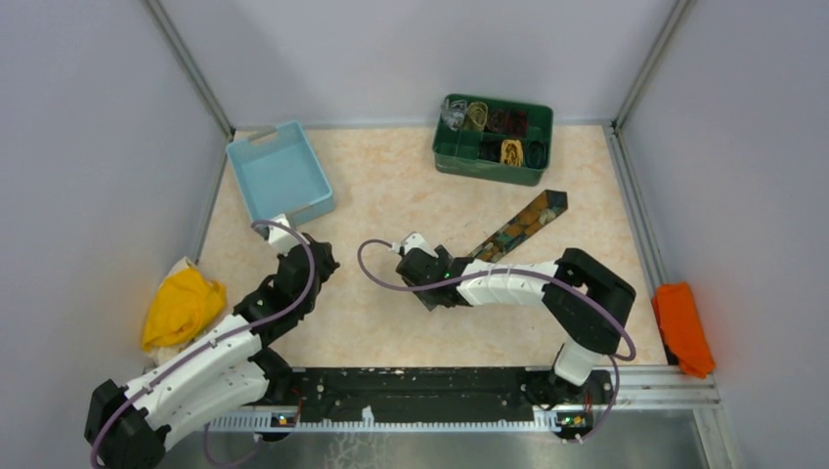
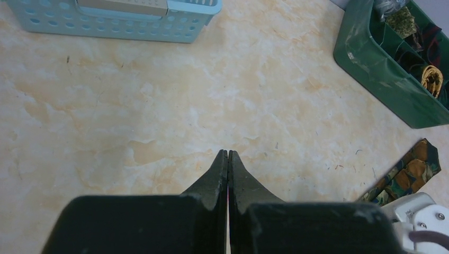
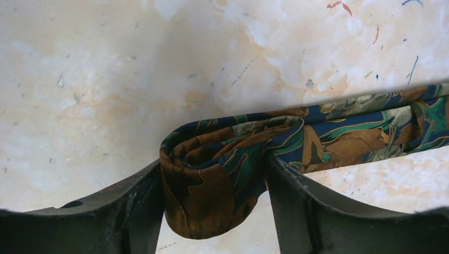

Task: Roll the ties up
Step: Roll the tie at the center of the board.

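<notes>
A dark brown tie with gold-orange and teal pattern lies diagonally on the table, its wide tip toward the green bin. Its near end is wound into a roll. My right gripper is closing on that roll, a finger on each side; in the top view the right gripper hides it. The tie's unrolled length runs off to the right. My left gripper is shut and empty above bare table; in the top view the left gripper is left of the tie. The tie's tip shows at right in the left wrist view.
A green divided bin with several rolled ties stands at the back. A light blue empty basket is at the back left. A yellow cloth lies at the left edge, an orange cloth at the right edge.
</notes>
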Motion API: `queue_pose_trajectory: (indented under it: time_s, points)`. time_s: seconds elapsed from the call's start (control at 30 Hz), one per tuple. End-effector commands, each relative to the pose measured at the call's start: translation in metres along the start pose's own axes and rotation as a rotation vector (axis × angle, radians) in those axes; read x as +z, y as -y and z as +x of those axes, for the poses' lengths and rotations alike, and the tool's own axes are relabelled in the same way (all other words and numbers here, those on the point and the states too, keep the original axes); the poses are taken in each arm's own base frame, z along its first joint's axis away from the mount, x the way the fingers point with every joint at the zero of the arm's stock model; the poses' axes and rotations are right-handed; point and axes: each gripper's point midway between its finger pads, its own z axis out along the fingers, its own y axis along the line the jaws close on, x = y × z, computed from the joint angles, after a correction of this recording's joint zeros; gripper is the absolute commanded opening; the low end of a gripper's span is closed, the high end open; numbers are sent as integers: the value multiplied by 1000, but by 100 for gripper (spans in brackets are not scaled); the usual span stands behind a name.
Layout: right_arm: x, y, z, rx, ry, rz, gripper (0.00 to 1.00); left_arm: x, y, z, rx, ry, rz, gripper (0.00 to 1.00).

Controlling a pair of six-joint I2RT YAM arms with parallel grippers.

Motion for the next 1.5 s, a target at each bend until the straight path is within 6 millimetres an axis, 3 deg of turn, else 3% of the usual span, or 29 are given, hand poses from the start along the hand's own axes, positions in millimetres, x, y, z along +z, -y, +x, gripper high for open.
queue_pose_trajectory:
  time_s: [0.0, 0.23, 0.5, 0.7, 1.03, 1.27, 1.47]
  points:
    - [15, 3, 9, 84, -40, -15, 60, 1, 10, -8, 3, 18, 29, 0]
    - [15, -9, -13, 135, 16, -90, 47, 3, 10, -11, 11, 21, 21, 0]
    - [-20, -60, -73, 261, 86, -413, 40, 1, 6, -39, 17, 61, -8, 0]
    - [-36, -87, -92, 375, 39, -590, 39, 0, 11, -47, 35, 72, 30, 0]
    - [-39, -93, -80, 643, 31, -875, 36, 11, 41, -23, 98, -21, 164, 0]
    - [-38, -68, -61, 773, 59, -924, 35, 15, 67, -12, 116, -78, 260, 0]
    - [-37, -47, -56, 818, 74, -937, 35, 18, 80, -10, 114, -96, 304, 0]
